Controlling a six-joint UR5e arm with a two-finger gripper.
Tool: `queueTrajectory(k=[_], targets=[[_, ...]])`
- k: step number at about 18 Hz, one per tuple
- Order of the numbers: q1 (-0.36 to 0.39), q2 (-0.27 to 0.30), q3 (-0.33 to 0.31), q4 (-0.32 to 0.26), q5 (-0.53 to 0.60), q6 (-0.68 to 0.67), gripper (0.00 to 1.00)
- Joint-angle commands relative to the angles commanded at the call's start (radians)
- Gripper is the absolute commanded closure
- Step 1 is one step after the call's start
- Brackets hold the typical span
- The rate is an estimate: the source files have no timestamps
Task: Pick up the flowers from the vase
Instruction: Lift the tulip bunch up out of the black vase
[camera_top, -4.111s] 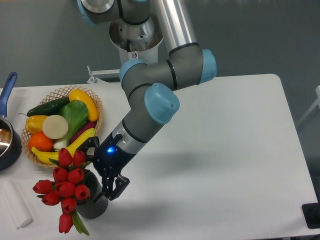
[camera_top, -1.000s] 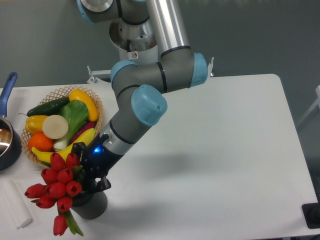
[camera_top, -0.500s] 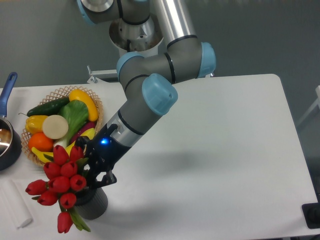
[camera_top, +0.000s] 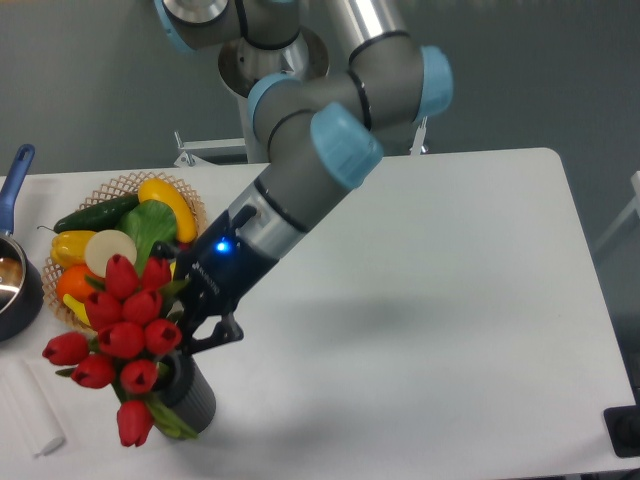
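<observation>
The flowers (camera_top: 120, 340) are a bunch of red tulip buds with green stems, hanging over the near-left part of the table. My gripper (camera_top: 190, 320) is shut on their stems just right of the buds, its black fingers partly hidden by leaves. Directly below stands the vase (camera_top: 192, 398), a dark grey ribbed cup, upright. The lower leaves and one drooping bud still overlap the vase's mouth and left side, so I cannot tell whether the stems are clear of it.
A wicker basket (camera_top: 190, 205) of fruit and vegetables sits behind the flowers at the left. A dark pot with a blue handle (camera_top: 14, 175) stands at the far left edge. A white roll (camera_top: 30, 410) lies near the front left corner.
The gripper has risen with the flowers held in it. The bunch sits higher above the vase than half a second ago. The vase has stayed put.
</observation>
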Motion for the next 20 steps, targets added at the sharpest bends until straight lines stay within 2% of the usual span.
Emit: queueTrajectory(k=[6,9,12,15,20], targets=[[0.031,0.028,0.003,0.0,-0.049,-0.06,0.6],[0.081,0.049,0.009,0.009,-0.086,-0.132,0.6],[0.146,0.06,0.011,0.009,-0.178,-0.176,0.6],[0.167,0.062,0.011,0.009,-0.186,-0.179,0.6],[0.253,0.06,0.026,0.011,-0.186,-0.172,0.6]])
